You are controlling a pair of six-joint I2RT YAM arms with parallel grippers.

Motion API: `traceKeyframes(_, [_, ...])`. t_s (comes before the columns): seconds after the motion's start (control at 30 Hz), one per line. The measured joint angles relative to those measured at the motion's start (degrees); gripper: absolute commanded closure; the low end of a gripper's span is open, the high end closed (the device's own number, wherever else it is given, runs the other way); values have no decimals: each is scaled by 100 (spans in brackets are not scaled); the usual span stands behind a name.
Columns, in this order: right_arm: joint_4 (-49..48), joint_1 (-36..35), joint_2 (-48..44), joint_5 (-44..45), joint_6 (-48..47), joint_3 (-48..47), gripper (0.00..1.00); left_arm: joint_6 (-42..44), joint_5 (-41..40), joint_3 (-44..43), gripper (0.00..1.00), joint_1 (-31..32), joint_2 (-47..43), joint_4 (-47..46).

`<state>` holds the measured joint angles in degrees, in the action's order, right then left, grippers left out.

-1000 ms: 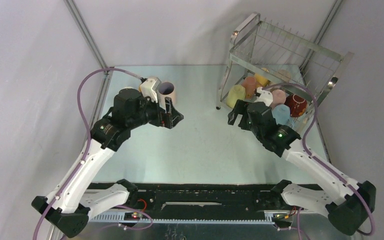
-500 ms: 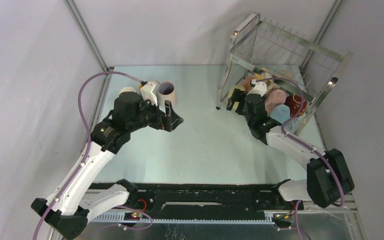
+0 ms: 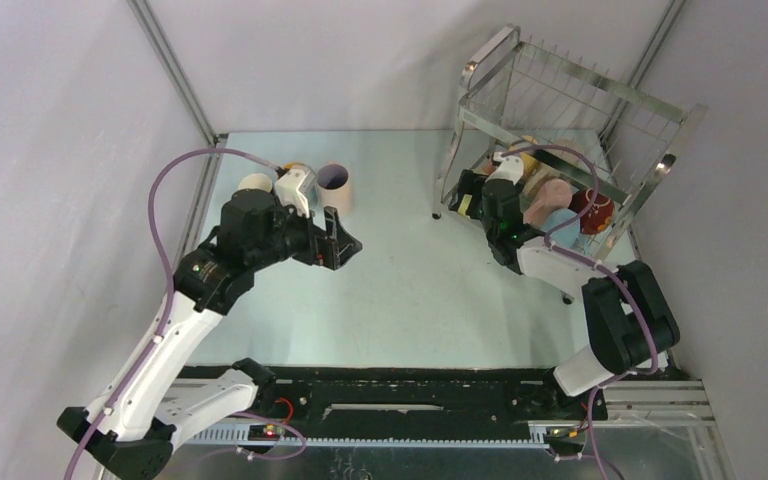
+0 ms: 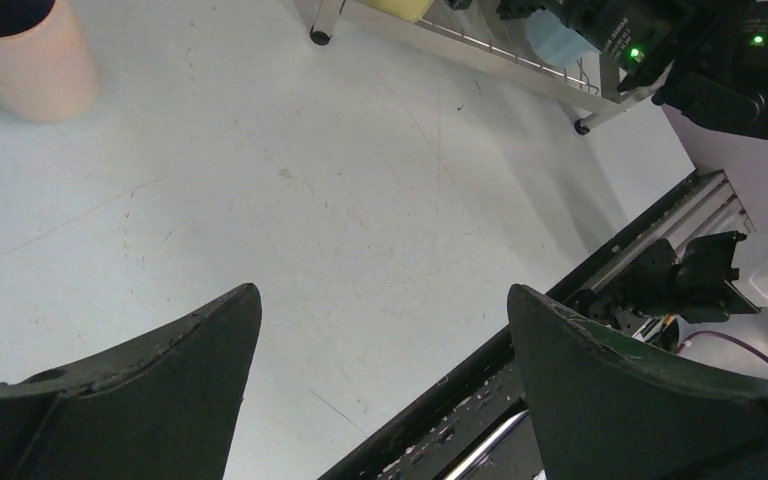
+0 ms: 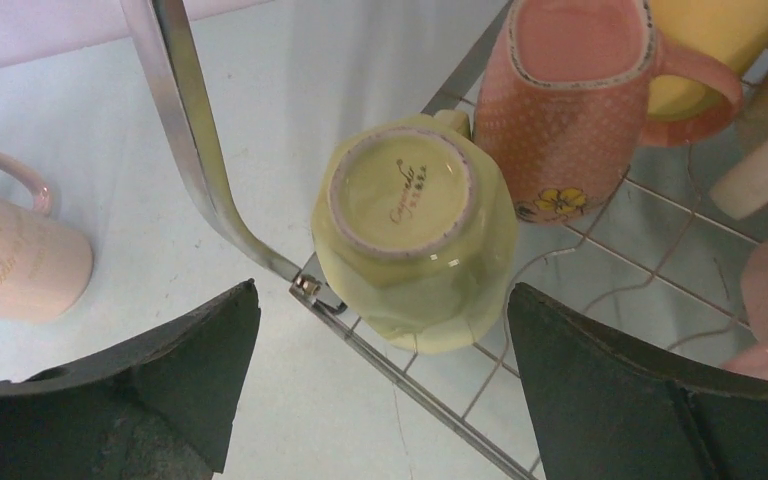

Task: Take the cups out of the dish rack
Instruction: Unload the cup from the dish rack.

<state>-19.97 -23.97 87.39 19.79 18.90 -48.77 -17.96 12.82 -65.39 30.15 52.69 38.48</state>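
Note:
The chrome wire dish rack stands at the back right, with cups on its lower shelf. In the right wrist view a pale yellow-green cup lies bottom-up at the shelf's corner, beside a pink dotted mug and a yellow mug. My right gripper is open and reaches toward the yellow-green cup, its fingers on either side and apart from it. A dark red mug and a light blue one sit further right. My left gripper is open and empty over the table, near a pink cup.
A cream cup stands behind the left wrist at the table's back left. The rack's looped end frame runs just left of the yellow-green cup. Another cup shows on the table. The black rail lines the near edge.
The right arm has swung in to the rack's left end, bringing its open gripper up to the yellow-green cup. The left arm has drawn back slightly from the table cups.

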Motion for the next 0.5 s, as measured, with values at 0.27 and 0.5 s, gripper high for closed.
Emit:
traceKeyframes(0.27, [-229,33,566,94,-186,-297,0,48,-63,-7,0,0,-63,341])
traceKeyframes(0.5, [-302,120,922,116,-260,-485,0,55,-85,-7,0,0,-223,584])
